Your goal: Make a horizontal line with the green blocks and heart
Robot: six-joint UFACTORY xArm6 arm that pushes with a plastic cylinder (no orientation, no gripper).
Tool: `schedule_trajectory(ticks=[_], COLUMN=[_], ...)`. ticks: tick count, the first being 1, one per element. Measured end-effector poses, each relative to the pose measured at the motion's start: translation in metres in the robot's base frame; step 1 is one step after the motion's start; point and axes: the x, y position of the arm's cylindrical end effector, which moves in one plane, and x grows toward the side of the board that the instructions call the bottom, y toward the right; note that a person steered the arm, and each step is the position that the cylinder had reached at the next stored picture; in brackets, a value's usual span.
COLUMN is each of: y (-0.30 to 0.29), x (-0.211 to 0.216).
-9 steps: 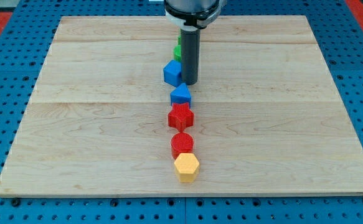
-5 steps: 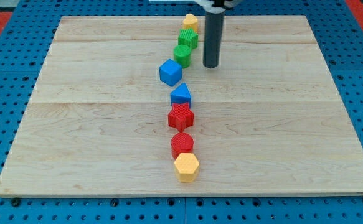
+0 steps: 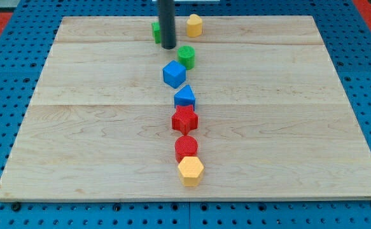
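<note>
Near my tip (image 3: 168,47), green block (image 3: 155,30) on its left, green cylinder (image 3: 186,56) right

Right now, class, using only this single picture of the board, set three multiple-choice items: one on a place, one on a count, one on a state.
1. Where is my tip?
A. beside the green block at the view's top
B. at the view's bottom
C. on the red star

2. How many red blocks are there?
A. one
B. two
C. four

3. How do the green cylinder and the blue cube stand?
A. stacked
B. far apart
C. close together

Answers: 1 A, the rod partly hides that green block; 2 B, the red star and the red cylinder; 3 C, they sit corner to edge.
</note>
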Motion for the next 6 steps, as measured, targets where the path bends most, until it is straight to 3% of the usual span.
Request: schedule_trajectory(ticks=[1,3,4,6], y=[0.023,-0.093,-0.059,-0.052], x=[-0.025,-0.04,-0.007,0.023])
